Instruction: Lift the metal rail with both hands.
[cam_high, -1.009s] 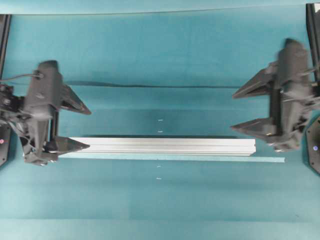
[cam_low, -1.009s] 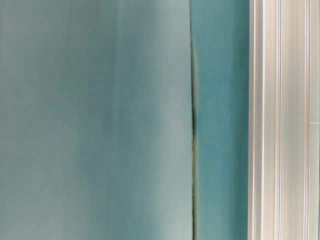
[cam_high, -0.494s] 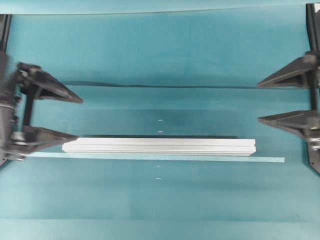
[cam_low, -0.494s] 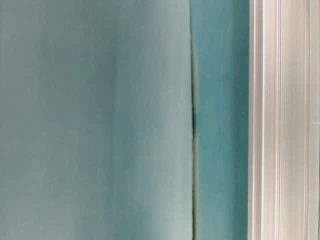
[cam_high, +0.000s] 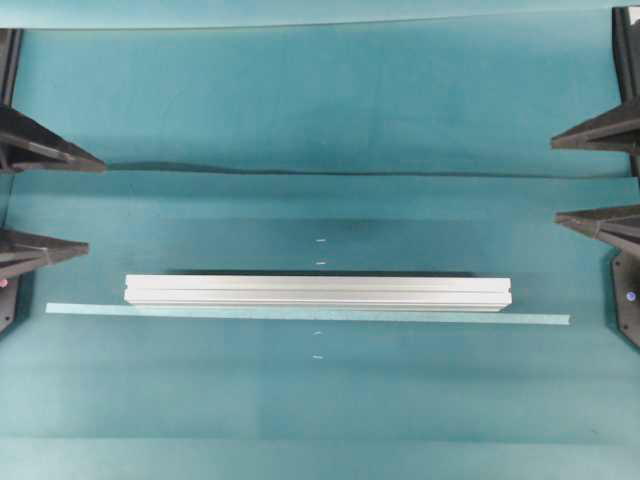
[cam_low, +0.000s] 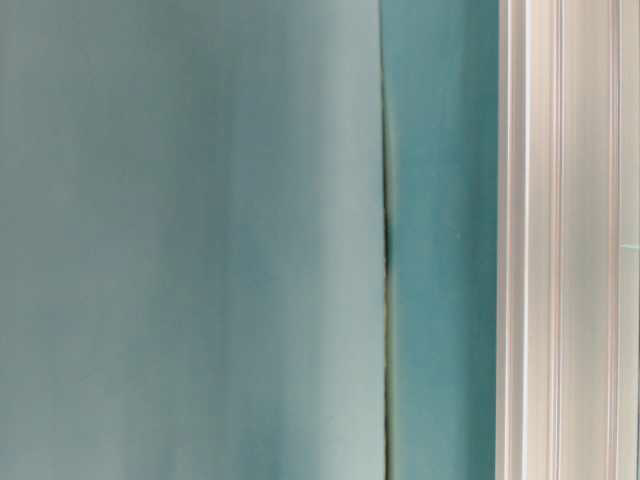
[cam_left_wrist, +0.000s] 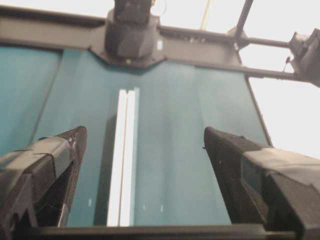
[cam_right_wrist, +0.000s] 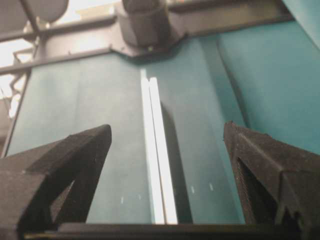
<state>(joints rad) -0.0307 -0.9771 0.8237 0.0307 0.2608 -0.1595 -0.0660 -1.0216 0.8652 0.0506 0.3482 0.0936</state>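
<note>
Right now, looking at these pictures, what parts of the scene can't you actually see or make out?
- Both gripper bodies: overhead, the side edges cut them off; only the left gripper and right gripper fingers show.
- The metal rail ends: table-level, cropped close.
- Small white marks on the table: overhead, too small to identify.
</note>
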